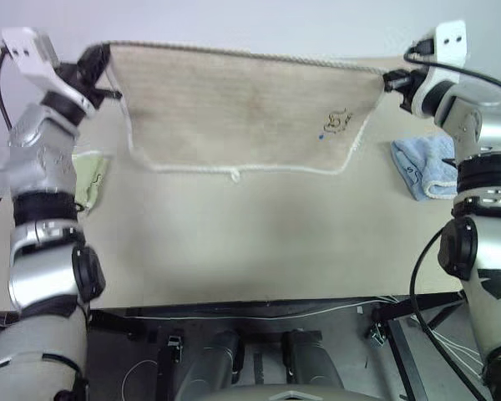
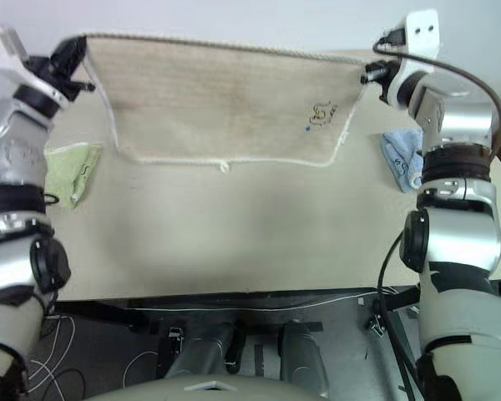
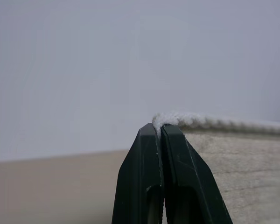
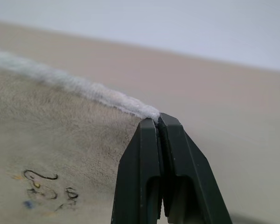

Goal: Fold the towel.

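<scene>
Beige terry towel [image 1: 242, 113], white corded edging, embroidered mark at 4 o'clock: hangs spread above desk [image 1: 234, 242], top corners pinched at 10 o'clock by left pincer [image 1: 100, 71], at 2 o'clock by right pincer [image 1: 390, 81]; advice: keep top edge taut and level, lower evenly for a square fold.
</scene>
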